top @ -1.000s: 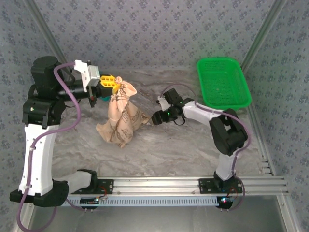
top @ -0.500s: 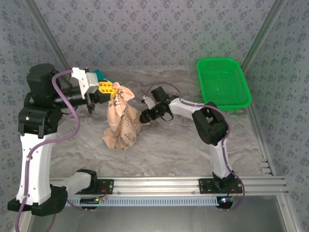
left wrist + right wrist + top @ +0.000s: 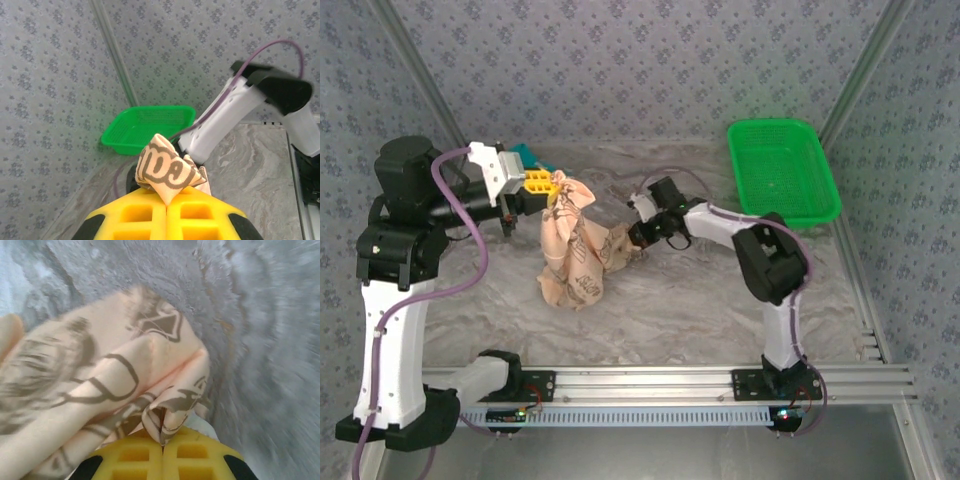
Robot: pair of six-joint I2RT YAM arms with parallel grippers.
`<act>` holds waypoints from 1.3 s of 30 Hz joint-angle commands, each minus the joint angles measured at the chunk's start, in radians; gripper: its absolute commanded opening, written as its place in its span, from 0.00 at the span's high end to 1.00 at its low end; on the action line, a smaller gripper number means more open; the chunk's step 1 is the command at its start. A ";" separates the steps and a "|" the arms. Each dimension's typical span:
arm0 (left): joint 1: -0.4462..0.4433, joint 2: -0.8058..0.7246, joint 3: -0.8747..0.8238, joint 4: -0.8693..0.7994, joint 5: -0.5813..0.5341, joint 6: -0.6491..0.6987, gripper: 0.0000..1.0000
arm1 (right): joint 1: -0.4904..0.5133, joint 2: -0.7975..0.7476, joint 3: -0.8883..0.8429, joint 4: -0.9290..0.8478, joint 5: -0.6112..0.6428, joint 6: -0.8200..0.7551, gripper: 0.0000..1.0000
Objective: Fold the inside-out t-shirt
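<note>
I saw the grey marbled tabletop [image 3: 260,340] blurred at the right wrist; the peach-beige printed cloth t-shirt [image 3: 90,375] ran off-frame left.

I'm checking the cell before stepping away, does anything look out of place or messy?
Nothing spilled or damaged. Only the t-shirt looks untidy: a crumpled bunch hanging from the left gripper, the right gripper pinching a fold lower down.

A: Top camera?
B: High behind the arm bases, looking down over the whole surface [image 3: 700,300].
A: Wrist cameras?
B: Each close behind its fingers [image 3: 135,215], on the t-shirt [image 3: 167,170]; the left one faces the green basket [image 3: 145,131], which the top view shares.
</note>
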 commanded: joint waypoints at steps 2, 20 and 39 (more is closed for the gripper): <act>0.030 -0.015 -0.007 0.094 -0.068 -0.056 1.00 | -0.047 -0.318 -0.112 -0.073 0.101 -0.050 1.00; 0.055 -0.103 -0.302 0.251 0.012 -0.104 1.00 | -0.021 -1.056 -0.660 -0.385 0.410 0.271 0.47; 0.055 -0.230 -0.519 0.171 0.039 -0.023 1.00 | -0.286 -0.652 -0.630 -0.296 0.035 0.258 0.38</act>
